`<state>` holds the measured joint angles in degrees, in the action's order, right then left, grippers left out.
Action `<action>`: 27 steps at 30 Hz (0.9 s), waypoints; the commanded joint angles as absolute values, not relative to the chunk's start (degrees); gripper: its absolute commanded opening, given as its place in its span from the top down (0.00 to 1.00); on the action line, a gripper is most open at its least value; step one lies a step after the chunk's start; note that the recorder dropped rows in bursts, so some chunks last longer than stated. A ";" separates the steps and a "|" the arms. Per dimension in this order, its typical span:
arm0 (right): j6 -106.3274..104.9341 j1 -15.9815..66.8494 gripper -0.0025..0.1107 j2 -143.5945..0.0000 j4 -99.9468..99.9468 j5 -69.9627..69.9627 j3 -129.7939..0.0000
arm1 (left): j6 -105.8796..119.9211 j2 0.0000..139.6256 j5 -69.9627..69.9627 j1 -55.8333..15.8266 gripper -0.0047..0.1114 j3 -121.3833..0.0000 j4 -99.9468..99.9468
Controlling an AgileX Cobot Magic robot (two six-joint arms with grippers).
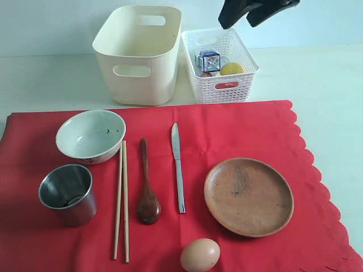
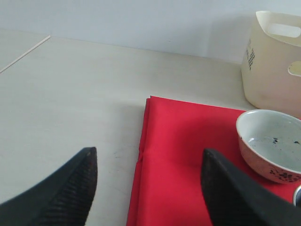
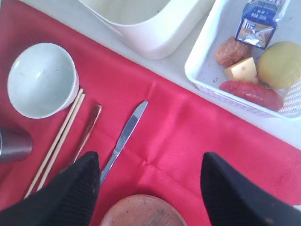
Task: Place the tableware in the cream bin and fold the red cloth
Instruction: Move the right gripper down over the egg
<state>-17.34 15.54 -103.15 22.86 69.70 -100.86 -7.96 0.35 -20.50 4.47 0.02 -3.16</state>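
The left gripper (image 2: pixel 148 153) and right gripper (image 3: pixel 148 162) are both spread, holding nothing. The bowl (image 1: pixel 91 135), plate (image 1: pixel 248 196) and other tableware lie on the red cloth (image 1: pixel 238 130), preventing folding. The cream bin (image 1: pixel 136 56) stands at the worktop's rear edge.

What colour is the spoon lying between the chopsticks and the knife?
The spoon is dark, glossy brown wood; clearest in the exterior view.

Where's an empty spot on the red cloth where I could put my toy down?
The biggest bare patch of red cloth lies behind the plate, between the knife and the cloth's wavy edge, in front of the white basket. The table right of the basket is bare too. The left side is crowded: bowl, cup, chopsticks and spoon sit close together.
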 commanded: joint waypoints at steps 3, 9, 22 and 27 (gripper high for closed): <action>-16.19 15.39 0.45 -95.18 23.11 69.96 -100.90 | -7.64 0.00 -20.17 4.56 0.43 0.00 -3.43; -16.19 15.39 0.45 -90.63 23.64 69.96 -100.90 | -7.64 0.00 -20.17 4.56 0.43 0.00 -3.43; -16.44 15.39 0.45 -81.10 26.98 69.96 -93.87 | -7.64 0.00 -20.17 4.56 0.43 0.00 -3.43; -19.39 15.39 0.45 -76.31 28.22 69.96 -84.84 | -7.64 0.00 -20.17 4.56 0.43 0.00 -3.43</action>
